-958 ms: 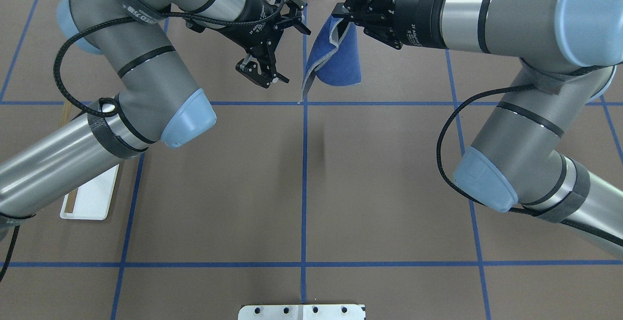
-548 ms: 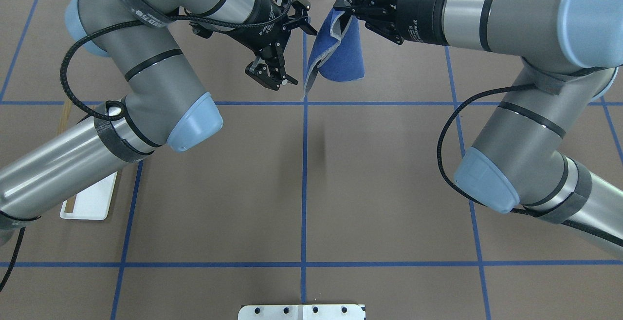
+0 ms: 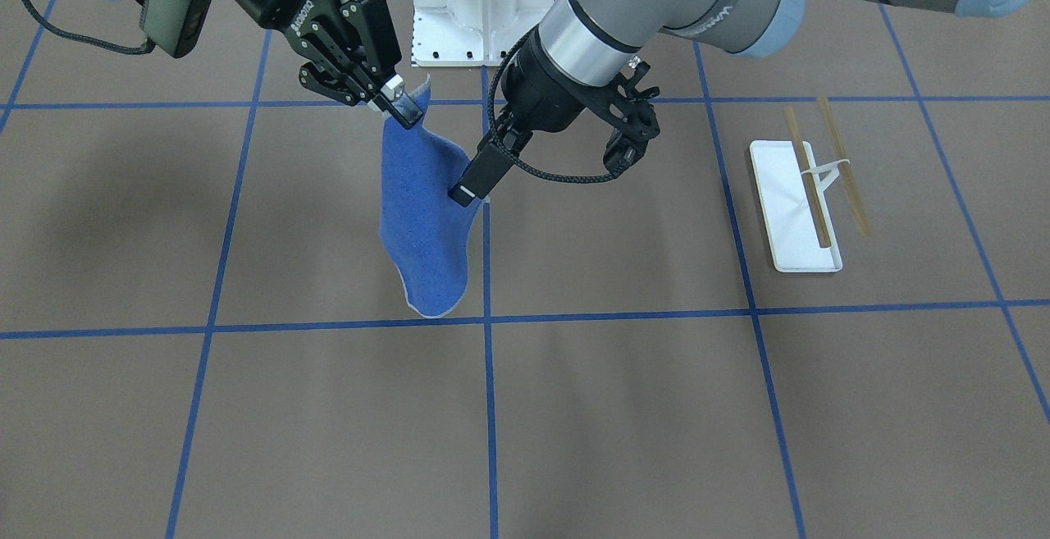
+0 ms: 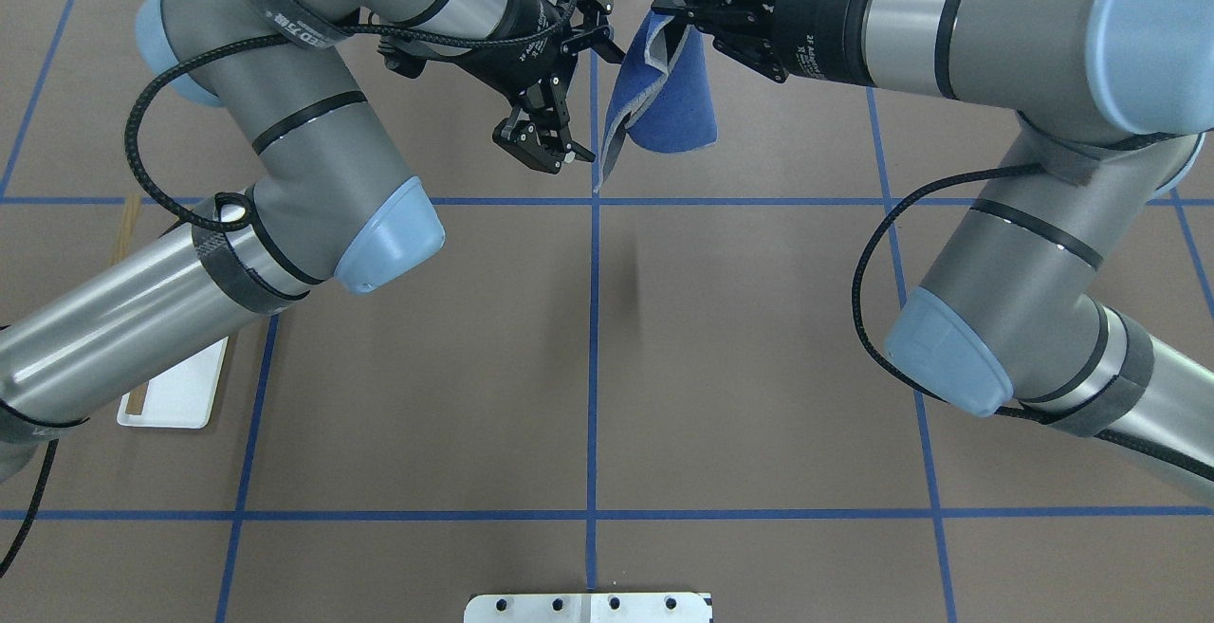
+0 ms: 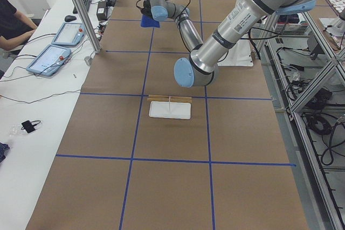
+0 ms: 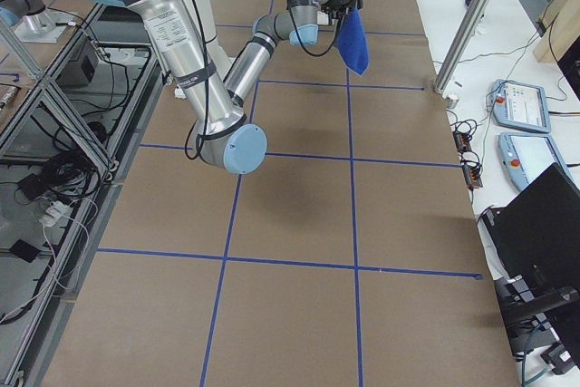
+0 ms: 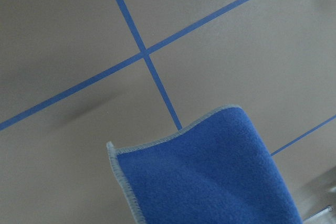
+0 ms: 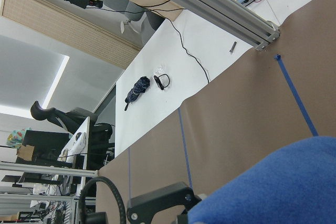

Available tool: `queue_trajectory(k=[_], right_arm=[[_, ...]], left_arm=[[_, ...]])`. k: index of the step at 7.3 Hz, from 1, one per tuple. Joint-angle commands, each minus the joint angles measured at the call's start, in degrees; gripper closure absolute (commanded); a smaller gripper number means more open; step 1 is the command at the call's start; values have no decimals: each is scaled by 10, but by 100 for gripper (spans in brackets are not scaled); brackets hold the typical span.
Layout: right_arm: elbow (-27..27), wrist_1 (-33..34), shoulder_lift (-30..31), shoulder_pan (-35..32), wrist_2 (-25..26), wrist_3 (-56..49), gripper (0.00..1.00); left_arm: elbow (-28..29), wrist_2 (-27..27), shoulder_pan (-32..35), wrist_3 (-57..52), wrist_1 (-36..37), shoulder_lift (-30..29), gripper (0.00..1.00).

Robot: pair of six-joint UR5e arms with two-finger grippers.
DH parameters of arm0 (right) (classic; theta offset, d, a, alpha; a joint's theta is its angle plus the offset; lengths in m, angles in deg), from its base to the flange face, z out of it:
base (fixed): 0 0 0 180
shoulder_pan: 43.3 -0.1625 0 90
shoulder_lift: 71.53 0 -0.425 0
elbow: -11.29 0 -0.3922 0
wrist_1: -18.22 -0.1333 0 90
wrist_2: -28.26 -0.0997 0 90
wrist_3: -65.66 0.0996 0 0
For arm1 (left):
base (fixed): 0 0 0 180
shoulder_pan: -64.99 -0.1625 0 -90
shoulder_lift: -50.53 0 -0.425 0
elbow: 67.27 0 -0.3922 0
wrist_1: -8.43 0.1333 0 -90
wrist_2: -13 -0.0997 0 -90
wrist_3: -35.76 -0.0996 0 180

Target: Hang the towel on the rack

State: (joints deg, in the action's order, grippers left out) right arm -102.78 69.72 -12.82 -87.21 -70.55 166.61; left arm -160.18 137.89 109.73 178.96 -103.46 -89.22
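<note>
The blue towel [image 3: 426,227] hangs from one top corner, its lower end just above the table. My right gripper [image 3: 395,104] is shut on that corner; it also shows in the overhead view [image 4: 667,21], with the towel [image 4: 669,106] hanging folded below it. My left gripper [image 3: 545,174] is open and empty, and one fingertip [image 3: 464,192] is at the towel's side edge; I cannot tell if it touches. In the overhead view the left gripper [image 4: 569,92] is just left of the towel. The rack [image 3: 794,211] stands on the table, partly under the left arm.
The rack's white tray [image 4: 180,395] is partly hidden under my left arm. A white bolted pedestal [image 3: 482,6] stands at the robot's side of the table. The left wrist view shows the towel's lower corner [image 7: 210,182] over blue tape lines. An operator sits beside the table [image 5: 13,25].
My left gripper has moved right and slightly up, closing in on the towel's edge, still open. The right gripper has lifted the towel slightly.
</note>
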Motion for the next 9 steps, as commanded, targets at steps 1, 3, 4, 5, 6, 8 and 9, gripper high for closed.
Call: queue_trajectory(k=[1, 3, 4, 5, 6, 8, 9], right_arm=[[-4, 0, 0, 9, 13, 0, 100], [-10, 0, -1, 31, 44, 0, 100], [-11, 0, -4, 38, 56, 0, 100], [-11, 1, -4, 40, 62, 0, 100], [-11, 0, -4, 41, 62, 0, 100], [-12, 0, -4, 41, 62, 0, 100], [-11, 0, -3, 41, 62, 0, 100]], left_arm=[[1, 0, 0, 16, -1, -2, 3], [2, 0, -1, 18, -7, -3, 3], [2, 0, -3, 27, -8, -4, 3], [2, 0, -5, 35, -12, -4, 3], [2, 0, -5, 36, -12, -4, 3], [0, -19, -6, 59, -14, -3, 62], [-1, -20, -6, 58, -15, -1, 87]])
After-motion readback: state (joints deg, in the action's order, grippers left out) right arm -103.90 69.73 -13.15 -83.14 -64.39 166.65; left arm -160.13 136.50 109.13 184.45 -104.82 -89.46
